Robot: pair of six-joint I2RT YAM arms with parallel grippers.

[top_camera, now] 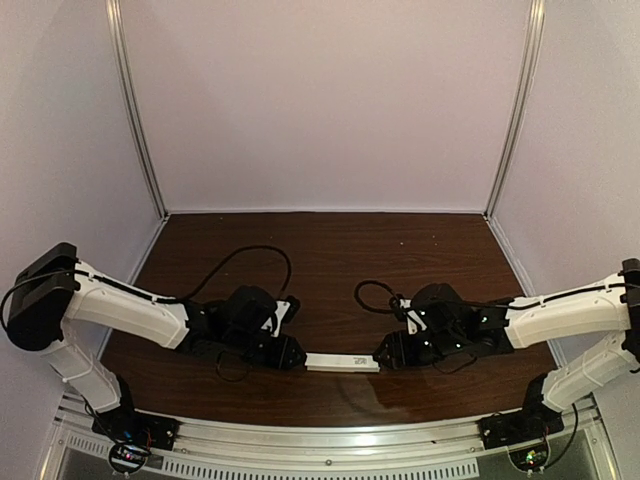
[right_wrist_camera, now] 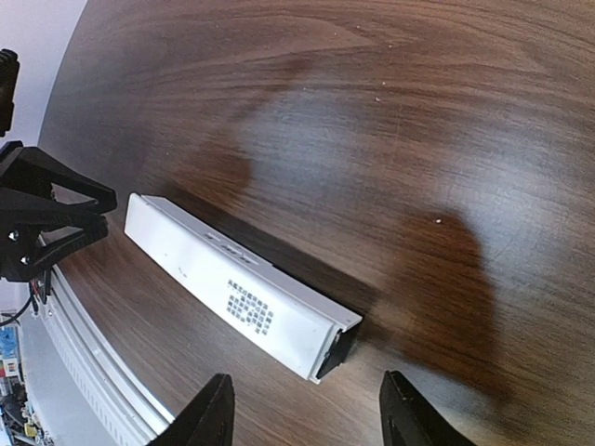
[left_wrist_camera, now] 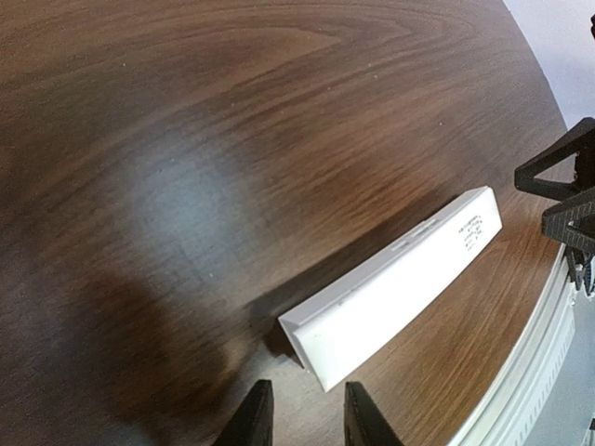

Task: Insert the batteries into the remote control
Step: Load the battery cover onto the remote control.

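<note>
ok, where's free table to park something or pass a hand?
Free: the back half of the table, from the back wall down to the cables. Crowded: front centre, where the remote lies between the left tool and right tool.

- remote control [top_camera: 343,363]: plain white casing; a small block of dark grey print [right_wrist_camera: 249,310] on its broad face; one end shows dark, nearly black, in the right wrist view
- table [top_camera: 330,250]: dark brown wood, with a streaky grain of lighter reddish-brown lines; a few tiny pale specks
- arms [top_camera: 130,310]: white shells, with black joints and black housings
- left gripper [left_wrist_camera: 309,409] and right gripper [right_wrist_camera: 307,409]: matt black fingers
- cables [top_camera: 245,255]: black, looping over the brown wood
- walls [top_camera: 320,100]: pale, faintly lilac white, unpatterned
- corner posts [top_camera: 135,110]: light silver-grey metal
- rail [top_camera: 330,440]: silver-grey along the near edge, with a ribbed strip below
</note>
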